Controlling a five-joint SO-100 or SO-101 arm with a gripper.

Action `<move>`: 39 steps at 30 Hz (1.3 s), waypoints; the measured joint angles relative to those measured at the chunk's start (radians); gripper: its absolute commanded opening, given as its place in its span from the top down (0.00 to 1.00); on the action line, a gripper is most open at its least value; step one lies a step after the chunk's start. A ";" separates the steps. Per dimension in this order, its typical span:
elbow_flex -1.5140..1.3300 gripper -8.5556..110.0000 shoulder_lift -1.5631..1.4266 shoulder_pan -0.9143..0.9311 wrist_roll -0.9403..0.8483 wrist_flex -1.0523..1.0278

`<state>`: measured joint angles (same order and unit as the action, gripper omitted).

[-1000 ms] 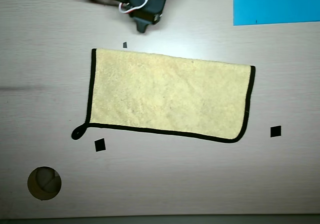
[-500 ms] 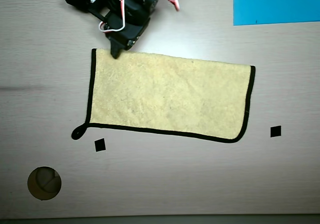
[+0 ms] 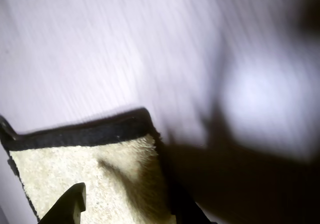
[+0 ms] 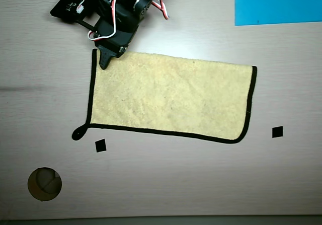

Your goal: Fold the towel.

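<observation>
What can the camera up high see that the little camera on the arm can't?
Only the overhead view shows the whole towel with its black loop, the blue sheet, the small black squares, the round hole and the arm's body with its wires. Only the wrist view shows the fuzzy cloth and black trim up close. Both share the towel's corner, the end effector above it and the pale table.

Pale woodgrain table [image 4: 201,184], round cable hole [image 4: 45,183] bottom-left, blue sheet [image 4: 277,3] top-right, black squares [image 4: 100,145].
</observation>
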<state>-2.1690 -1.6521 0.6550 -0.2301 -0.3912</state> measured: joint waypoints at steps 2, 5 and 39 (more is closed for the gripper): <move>0.005 0.79 0.012 0.000 -0.003 0.025; 0.026 0.80 0.038 0.000 -0.009 0.051; 0.048 0.93 -0.091 -0.133 -0.101 0.006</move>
<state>-2.1215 -1.7426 0.5216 -0.3313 -0.3850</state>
